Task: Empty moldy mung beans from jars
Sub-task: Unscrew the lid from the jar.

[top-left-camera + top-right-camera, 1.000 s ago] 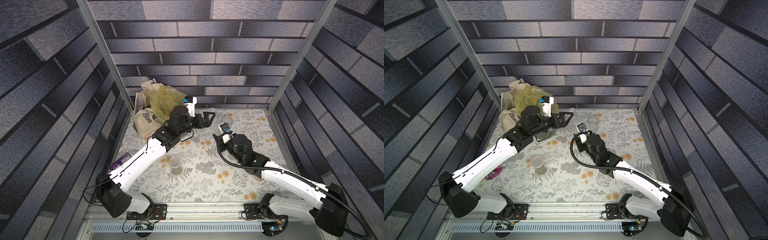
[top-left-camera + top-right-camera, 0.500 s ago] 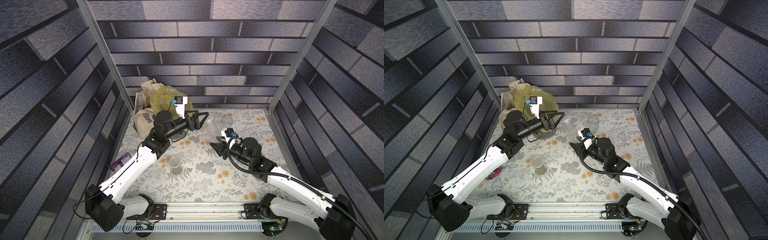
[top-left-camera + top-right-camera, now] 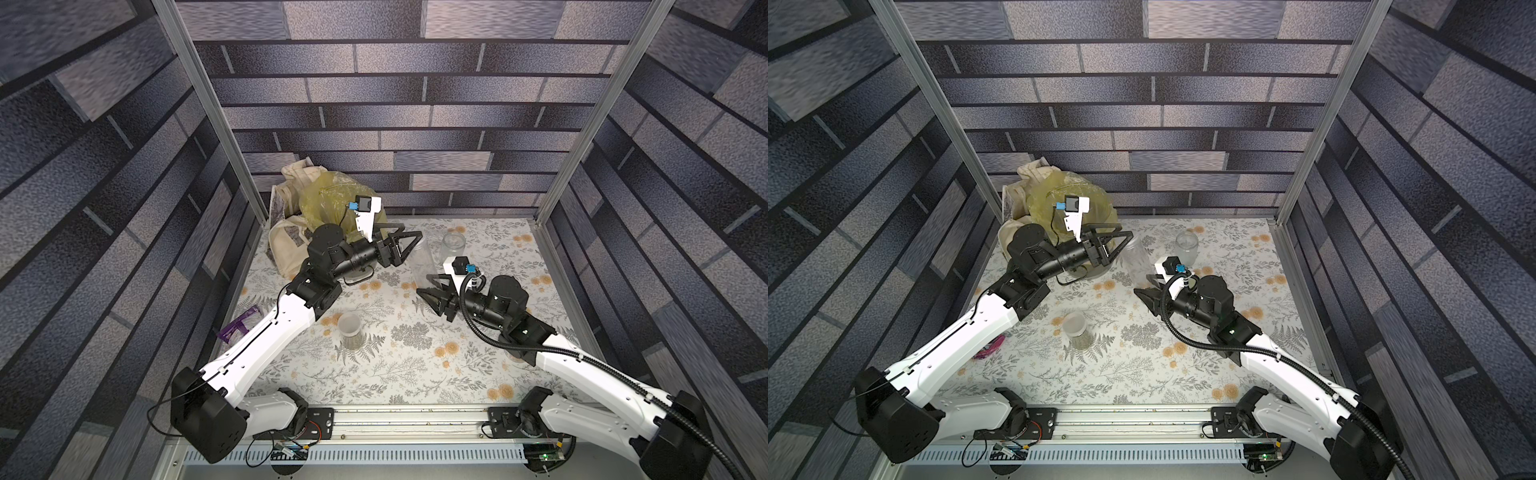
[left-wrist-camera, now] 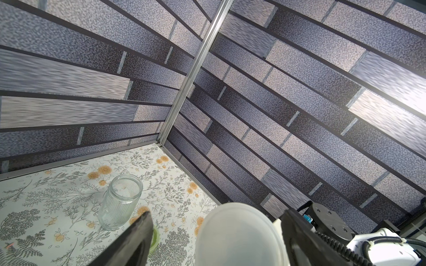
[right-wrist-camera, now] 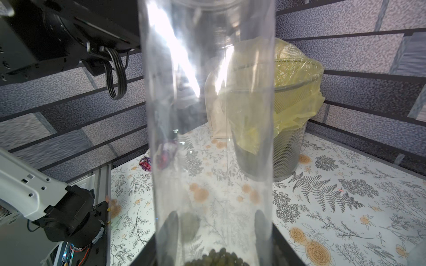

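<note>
Floral table (image 3: 395, 365): right jaws clamped on tall jar (image 5: 207, 138); left jaws spread around its lid (image 4: 239, 237)

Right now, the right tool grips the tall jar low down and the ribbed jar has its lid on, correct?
Not quite: the ribbed jar is open, no lid on it, as the left wrist view shows. The right tool does grip the tall jar low down.

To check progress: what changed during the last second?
The left gripper drew back slightly toward the bin and widened its jaws around the white lid of the tall jar. The right gripper, shut low on that jar, moved nearer the robot. The open jar and the lidded jar stayed.
</note>
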Robot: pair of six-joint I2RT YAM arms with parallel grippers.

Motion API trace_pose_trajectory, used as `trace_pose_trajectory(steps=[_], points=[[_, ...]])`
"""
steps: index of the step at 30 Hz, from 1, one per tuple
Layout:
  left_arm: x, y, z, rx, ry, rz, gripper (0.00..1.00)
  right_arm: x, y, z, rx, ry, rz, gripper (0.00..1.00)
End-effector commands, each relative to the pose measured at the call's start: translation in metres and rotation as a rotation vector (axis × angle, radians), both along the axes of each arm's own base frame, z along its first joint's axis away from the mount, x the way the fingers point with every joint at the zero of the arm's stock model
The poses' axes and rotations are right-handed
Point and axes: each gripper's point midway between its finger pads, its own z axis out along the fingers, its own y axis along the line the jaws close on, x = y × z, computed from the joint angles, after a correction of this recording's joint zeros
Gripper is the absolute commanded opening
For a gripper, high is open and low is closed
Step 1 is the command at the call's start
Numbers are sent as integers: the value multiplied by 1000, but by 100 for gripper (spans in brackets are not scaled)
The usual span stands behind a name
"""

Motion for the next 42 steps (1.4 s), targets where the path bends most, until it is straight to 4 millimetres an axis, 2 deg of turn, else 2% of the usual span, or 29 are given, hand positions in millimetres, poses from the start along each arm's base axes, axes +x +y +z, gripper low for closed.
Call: trace_pose_trajectory(steps=[1, 19, 29, 35, 38, 42], points=[[-6, -3, 3, 5, -38, -31, 86, -3, -5, 16, 51, -41, -1, 34], [-11, -20, 3, 5, -38, -111, 80, -4, -9, 15, 51, -35, -3, 34], [-7, -22, 6, -5, -32, -114, 64, -1, -9, 12, 42, -34, -17, 34], [-4, -25, 1, 20, 5, -114, 58, 2, -12, 12, 29, -49, -36, 34], [3, -25, -6, 41, 35, -87, 57, 15, -16, 6, -29, -26, -104, 32], [27, -18, -23, 108, 120, 38, 56, 38, -31, -5, -138, -32, -250, 30]])
